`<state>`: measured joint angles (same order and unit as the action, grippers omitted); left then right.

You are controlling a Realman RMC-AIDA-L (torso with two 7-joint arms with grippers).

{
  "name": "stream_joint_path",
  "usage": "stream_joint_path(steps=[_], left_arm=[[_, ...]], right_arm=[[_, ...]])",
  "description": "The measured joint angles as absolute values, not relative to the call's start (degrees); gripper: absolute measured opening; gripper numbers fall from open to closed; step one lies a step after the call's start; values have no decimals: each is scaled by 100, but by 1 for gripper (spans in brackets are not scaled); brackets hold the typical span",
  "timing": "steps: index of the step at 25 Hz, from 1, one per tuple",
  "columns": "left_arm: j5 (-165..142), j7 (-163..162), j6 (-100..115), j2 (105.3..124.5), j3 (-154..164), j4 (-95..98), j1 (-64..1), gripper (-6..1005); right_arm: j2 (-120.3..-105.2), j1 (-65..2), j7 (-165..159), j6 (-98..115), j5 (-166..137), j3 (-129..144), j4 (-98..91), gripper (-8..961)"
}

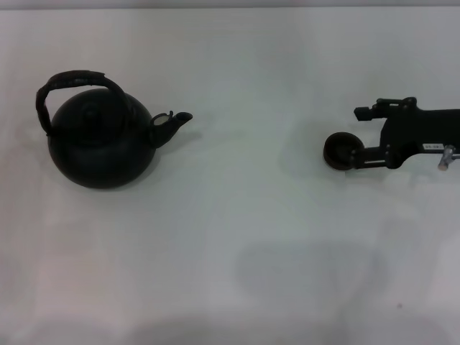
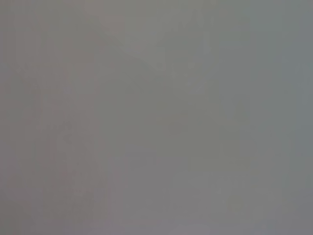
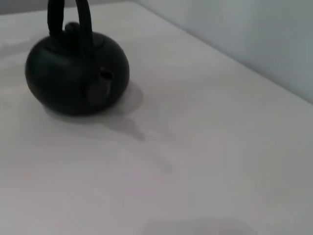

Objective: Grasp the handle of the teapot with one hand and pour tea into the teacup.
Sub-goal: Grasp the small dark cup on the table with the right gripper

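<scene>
Head view, progress: pouring not begun; teapot upright at left of frame on white table, handle arched over the lid and ungripped, spout pointing toward frame right.
Head view, teacup: teacup at right of frame, well apart from the teapot, standing upright, mouth facing straight up.
Head view, right gripper: right gripper reaching in from the right edge, fingers on either side of the teacup and seemingly touching it; jaws are open, and contact is hard to confirm.
Head view, left gripper: absent from the frame.
Left wrist view: nothing but a blank grey surface; no fingers, no task object, jaw state impossible to tell.
Right wrist view: teapot at upper left of frame, spout facing the camera, handle rising out of the top edge; own fingers and teacup unseen.
Remaining, as a judgement: grasping the handle, lifting, tilting spout over cup.
</scene>
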<state>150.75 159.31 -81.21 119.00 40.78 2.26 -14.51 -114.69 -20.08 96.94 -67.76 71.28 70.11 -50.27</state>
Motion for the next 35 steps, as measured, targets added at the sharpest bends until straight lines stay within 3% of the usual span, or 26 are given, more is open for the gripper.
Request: stream_joint_path(steps=[35], left_arm=[[15046, 15916, -8147, 11909, 4113, 204, -1472, 832]], right_arm=[[-11478, -2018, 9658, -6643, 7215, 7352, -4874, 800]])
